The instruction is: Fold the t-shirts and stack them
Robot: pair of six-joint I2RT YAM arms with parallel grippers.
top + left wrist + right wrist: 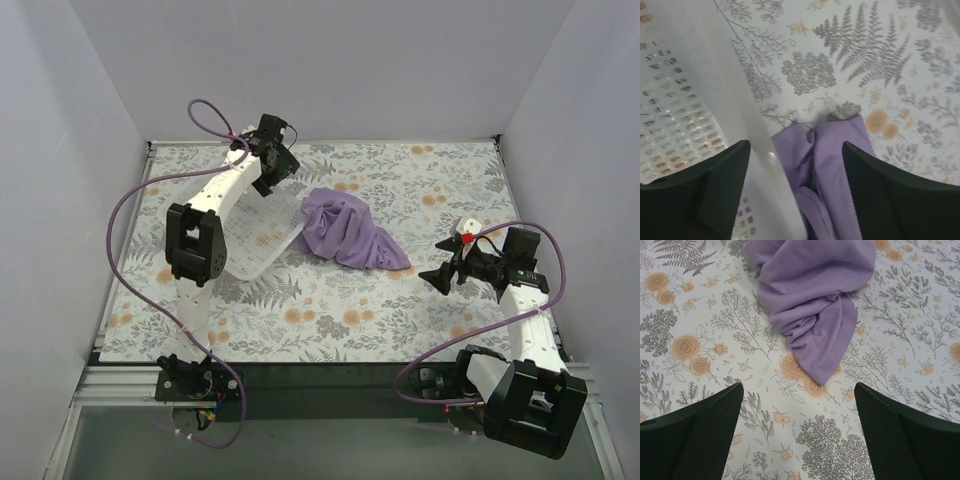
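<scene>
Crumpled purple t-shirt lay mid-frame on floral table. Left gripper spread wide, empty, above rim of white perforated tray, possibly a basket; wrist and top external views showed this. Right gripper likewise gaping, empty, facing shirt's tip.

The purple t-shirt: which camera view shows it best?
The top external view: the whole crumpled purple t-shirt lies in sight, beside the white basket. The right wrist view shows only its near, tapering end; the left wrist view only one edge next to the basket's rim.

no readable text, labels, brands or numbers anywhere
</scene>
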